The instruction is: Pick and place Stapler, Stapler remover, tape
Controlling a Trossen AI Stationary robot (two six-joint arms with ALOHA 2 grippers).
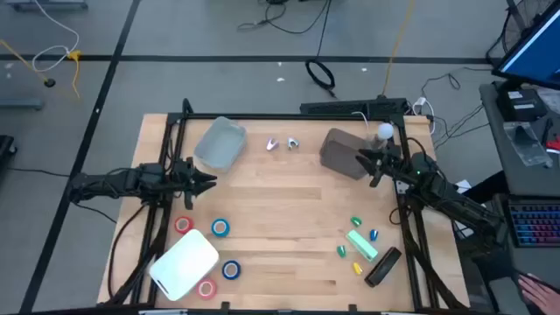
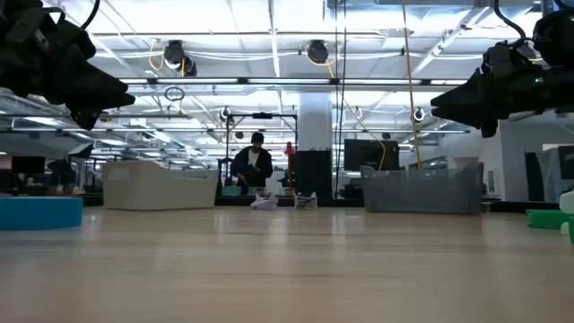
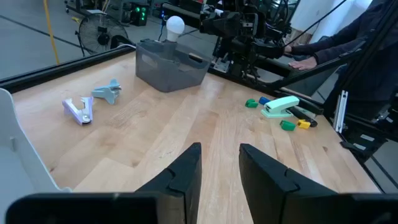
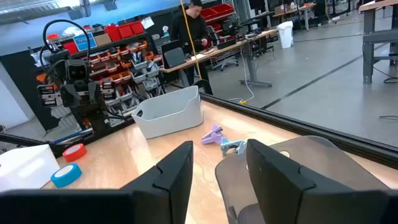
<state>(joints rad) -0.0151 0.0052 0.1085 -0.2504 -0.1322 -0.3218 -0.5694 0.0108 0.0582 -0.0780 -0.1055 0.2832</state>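
Two staple removers lie at the table's far middle, one purple and one blue-grey. A green stapler and a black stapler lie near the right front. Red tape and blue tape lie flat at the left front, with another blue roll and red roll beside a white bin. My left gripper hovers open at the left, above the table. My right gripper hovers open over the edge of a dark grey bin.
A pale blue-grey bin stands at the far left. Small green, blue and yellow pieces lie around the staplers. A white bulb sits behind the dark bin. A person's hand shows beyond the table's right front corner. Bare wood lies in the middle.
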